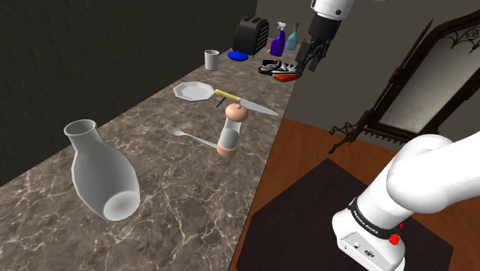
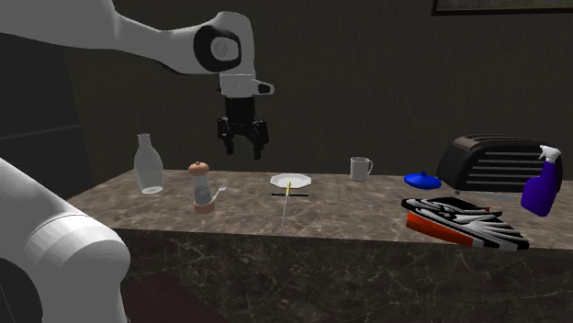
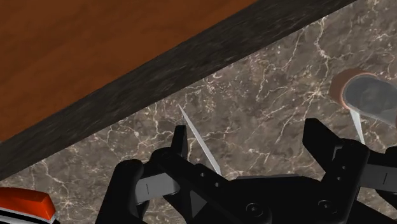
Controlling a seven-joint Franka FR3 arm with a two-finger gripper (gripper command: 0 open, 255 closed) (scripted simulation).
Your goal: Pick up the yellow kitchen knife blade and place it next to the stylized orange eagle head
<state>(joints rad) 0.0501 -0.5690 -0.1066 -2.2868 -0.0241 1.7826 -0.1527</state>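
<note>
Knife (image 1: 254,107) lies on the counter (image 1: 192,177), fingers (image 3: 180,143) spread apart above

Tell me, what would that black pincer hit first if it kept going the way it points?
Likely the knife blade lying on the marble counter; the wrist view shows it inside the open pincer. It sits off-centre, so bare counter is possible.

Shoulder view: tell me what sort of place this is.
Most likely a home kitchen. A long marbled counter carries a toaster, a plate, a fork and a knife.
</note>
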